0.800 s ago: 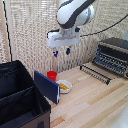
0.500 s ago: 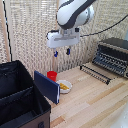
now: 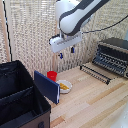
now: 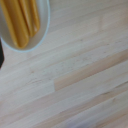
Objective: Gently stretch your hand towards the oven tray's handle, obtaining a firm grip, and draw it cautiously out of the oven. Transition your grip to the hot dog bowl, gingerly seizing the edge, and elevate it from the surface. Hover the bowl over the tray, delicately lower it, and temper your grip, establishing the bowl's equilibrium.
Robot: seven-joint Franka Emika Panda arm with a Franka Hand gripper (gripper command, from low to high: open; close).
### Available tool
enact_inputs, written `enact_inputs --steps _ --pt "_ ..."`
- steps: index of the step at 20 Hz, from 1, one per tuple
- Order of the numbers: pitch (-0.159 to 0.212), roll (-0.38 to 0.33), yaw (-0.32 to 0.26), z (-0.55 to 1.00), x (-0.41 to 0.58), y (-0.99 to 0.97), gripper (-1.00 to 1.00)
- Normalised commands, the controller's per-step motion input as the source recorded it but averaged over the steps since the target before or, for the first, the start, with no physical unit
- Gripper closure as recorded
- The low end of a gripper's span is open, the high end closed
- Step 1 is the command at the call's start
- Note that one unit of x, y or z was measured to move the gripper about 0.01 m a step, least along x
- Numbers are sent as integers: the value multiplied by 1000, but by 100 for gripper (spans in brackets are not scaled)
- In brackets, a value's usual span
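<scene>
Exterior view, one arm over a pale wood table [image 3: 95, 100].

Gripper [image 3: 66, 53]: hangs in the air under the white arm, two dark fingers [image 3: 61, 55] pointing down. They are wide apart with nothing between them.

Bowl [image 3: 64, 86]: small, white, shallow, orange-yellow food inside. Rests on the table well below the fingers and roughly under them, not touching. In the wrist view the bowl [image 4: 22, 24] shows at the picture's edge with long yellow strips in it; the fingers themselves do not show there, only bare planks.

Red cup [image 3: 52, 75]: just beside the bowl, well below the fingers.

Oven [image 3: 114, 54]: black, boxy, well off to the exterior view's right of the fingers and lower. Its door flap [image 3: 96, 73] lies folded down onto the table in front of it. Tray: cannot be made out apart from the oven front.

Black case [image 3: 20, 100]: large, open, at the exterior view's left, a blue panel [image 3: 46, 86] leaning at its corner next to the bowl.

Writing: no legible marks.
</scene>
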Motion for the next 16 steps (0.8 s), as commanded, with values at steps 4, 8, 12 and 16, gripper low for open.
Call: enact_inputs --steps 4,8,12,16 --pt "-4 -370 126 0 0 -143 -100" --pt "-9 -367 123 0 0 -143 -100" --pt "0 -375 107 0 9 -155 -100" --pt "-13 -368 107 0 11 -183 -100"
